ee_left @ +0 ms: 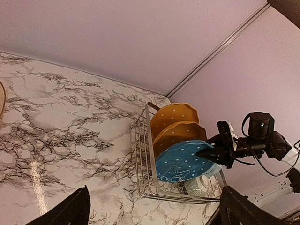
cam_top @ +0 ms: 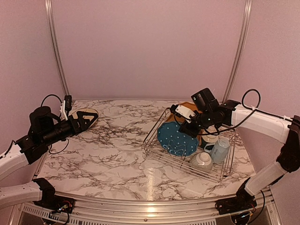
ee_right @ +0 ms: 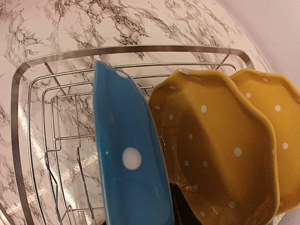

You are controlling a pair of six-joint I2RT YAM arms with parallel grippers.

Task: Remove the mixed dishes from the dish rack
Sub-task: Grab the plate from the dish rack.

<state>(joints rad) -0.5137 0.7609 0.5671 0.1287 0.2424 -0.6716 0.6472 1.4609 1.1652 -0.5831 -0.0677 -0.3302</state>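
Observation:
The silver wire dish rack (cam_top: pixel 151 140) stands right of centre. In it the blue white-dotted plate (cam_top: pixel 176 138) leans on edge, with two yellow dotted plates (ee_right: pixel 215 145) behind it. A light blue mug (cam_top: pixel 220 150) and two small bowls (cam_top: pixel 202 160) sit at the rack's near right end. My right gripper (cam_top: pixel 186 127) is shut on the blue plate's top rim. One dark finger (ee_right: pixel 185 211) shows between the blue plate (ee_right: pixel 126 159) and the yellow one; the other is hidden. My left gripper (cam_top: pixel 89 119) is open and empty beside the cream plate (cam_top: pixel 86 114), which lies on the table.
The marble table (cam_top: pixel 112 154) spreads between the arms. Pink walls and metal corner posts (cam_top: pixel 55 47) close in the back and sides. The rack's left rim (ee_left: pixel 140 154) faces my left gripper (ee_left: pixel 154 213). The right arm's cable (cam_top: pixel 248 101) loops above the rack.

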